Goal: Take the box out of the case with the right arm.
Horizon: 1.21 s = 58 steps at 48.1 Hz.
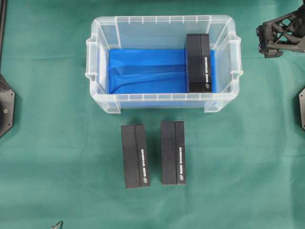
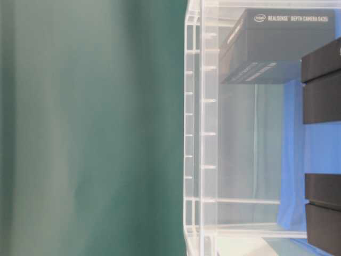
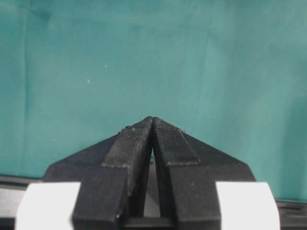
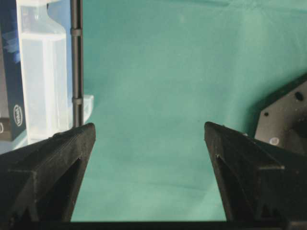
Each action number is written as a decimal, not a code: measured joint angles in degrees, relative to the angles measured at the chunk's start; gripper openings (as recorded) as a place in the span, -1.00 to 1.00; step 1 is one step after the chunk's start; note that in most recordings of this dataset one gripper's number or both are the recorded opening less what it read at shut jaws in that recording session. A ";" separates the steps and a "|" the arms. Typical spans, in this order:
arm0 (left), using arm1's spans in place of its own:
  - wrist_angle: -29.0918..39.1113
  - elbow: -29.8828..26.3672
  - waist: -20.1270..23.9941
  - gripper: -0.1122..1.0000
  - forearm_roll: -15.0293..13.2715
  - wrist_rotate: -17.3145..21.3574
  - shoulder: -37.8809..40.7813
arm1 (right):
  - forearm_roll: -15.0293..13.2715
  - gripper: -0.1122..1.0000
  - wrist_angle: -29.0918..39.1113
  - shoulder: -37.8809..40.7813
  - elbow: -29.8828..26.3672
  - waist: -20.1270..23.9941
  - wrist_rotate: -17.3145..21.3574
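A: What is closest on the green cloth-covered counter [image 1: 47, 143]?

B: Two flat black rectangular boxes [image 1: 135, 156] lie side by side, a small gap between them, just in front of the tub.

A: And the tub?

B: It is a big clear plastic case with rim handles and a bright blue bottom [image 1: 101, 86]. One more black cardboard box with white print [image 1: 198, 62] stands inside it, at the right end, close to the right wall.

A: Where is the right hand [image 4: 149, 139]?

B: Off past the case's far right corner, over bare cloth. Its two black fingers are spread wide apart with nothing between them.

A: And the left hand [image 3: 152, 120]?

B: Its black fingertips are pressed together, clenched on nothing, over plain green cloth.
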 measured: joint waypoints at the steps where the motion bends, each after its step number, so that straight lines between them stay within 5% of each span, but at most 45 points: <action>1: 0.00 0.00 0.09 -0.80 0.00 0.00 0.00 | 0.09 0.81 -0.09 0.00 0.00 0.00 0.00; 12: 0.00 0.00 0.09 -0.80 -0.09 0.00 0.00 | 1.32 0.81 -2.55 3.16 -2.55 0.35 0.00; 36: 0.00 0.00 0.09 -0.80 0.00 0.00 0.00 | 1.93 0.81 -6.33 24.17 -21.09 4.04 -1.67; 58: 0.00 0.00 0.09 -0.80 0.00 0.00 0.00 | 2.02 0.81 -6.15 25.22 -22.50 4.04 -1.76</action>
